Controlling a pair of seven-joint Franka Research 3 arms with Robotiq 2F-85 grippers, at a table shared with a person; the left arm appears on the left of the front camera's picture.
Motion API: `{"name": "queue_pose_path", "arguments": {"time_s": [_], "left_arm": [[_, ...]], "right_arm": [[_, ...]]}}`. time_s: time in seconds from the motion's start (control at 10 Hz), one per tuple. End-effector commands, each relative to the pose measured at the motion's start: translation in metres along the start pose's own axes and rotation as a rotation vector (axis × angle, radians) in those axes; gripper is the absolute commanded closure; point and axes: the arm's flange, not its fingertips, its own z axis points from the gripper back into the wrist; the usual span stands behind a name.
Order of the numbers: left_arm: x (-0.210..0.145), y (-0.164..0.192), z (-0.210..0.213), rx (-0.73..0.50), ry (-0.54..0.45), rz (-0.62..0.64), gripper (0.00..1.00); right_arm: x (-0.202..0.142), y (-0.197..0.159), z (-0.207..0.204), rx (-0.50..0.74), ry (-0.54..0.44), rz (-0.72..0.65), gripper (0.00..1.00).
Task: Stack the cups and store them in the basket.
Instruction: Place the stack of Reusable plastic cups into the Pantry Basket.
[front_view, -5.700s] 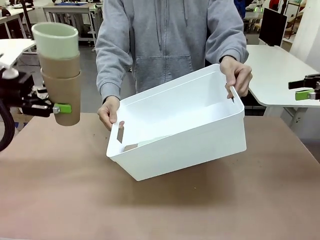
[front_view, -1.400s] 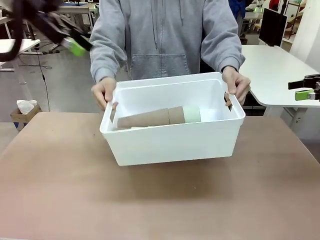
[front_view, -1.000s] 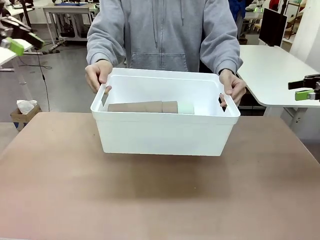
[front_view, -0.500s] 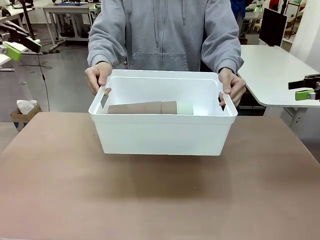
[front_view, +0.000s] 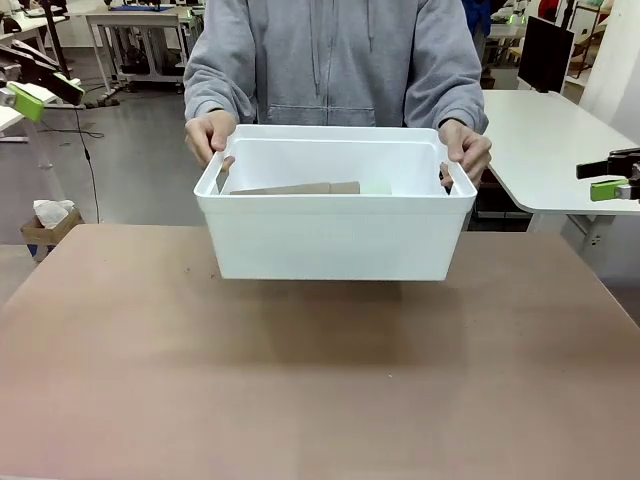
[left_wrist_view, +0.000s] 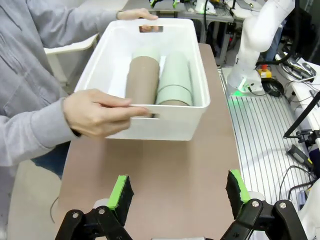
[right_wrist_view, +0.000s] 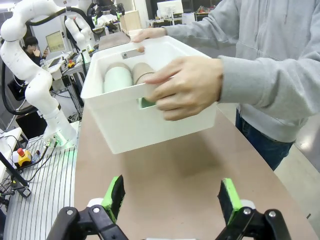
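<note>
— Cups (left_wrist_view: 159, 77), the tall matte tan and mint-green tumblers: where are they?

— Lying nested in the white rectangular plastic basket (front_view: 335, 235), which the person's hands (left_wrist_view: 95, 113) hold by its slot handles just above the brown desk (front_view: 300, 390).

— And my jaws?

— I see both the left gripper (left_wrist_view: 176, 192) and right gripper (right_wrist_view: 170, 196) spread wide, holding nothing. Stacking and storing look done to me.

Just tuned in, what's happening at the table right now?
A person is holding the white basket by both slot handles, lifted just above the table. Two stacks of cups lie on their sides inside it, brown and mint. Both arms are pulled back to the sides: the left tool and the right tool are open and hold nothing.
</note>
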Motion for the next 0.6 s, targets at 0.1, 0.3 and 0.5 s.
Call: {"name": "queue_pose_path", "arguments": {"time_s": [0.1,0.3,0.5], "left_arm": [[0.0035,0.0004,0.0021,0.009,-0.004,0.010,0.03],[0.0035,0.0004,0.0021,0.009,-0.004,0.010,0.03],[0.0035,0.0004,0.0021,0.009,-0.004,0.010,0.03]], "right_arm": [[0.0043,0.0022,0.0018,0.005,-0.005,-0.020,0.00],[0.0043,0.0022,0.0018,0.005,-0.005,-0.020,0.00],[0.0043,0.0022,0.0018,0.005,-0.005,-0.020,0.00]]}}
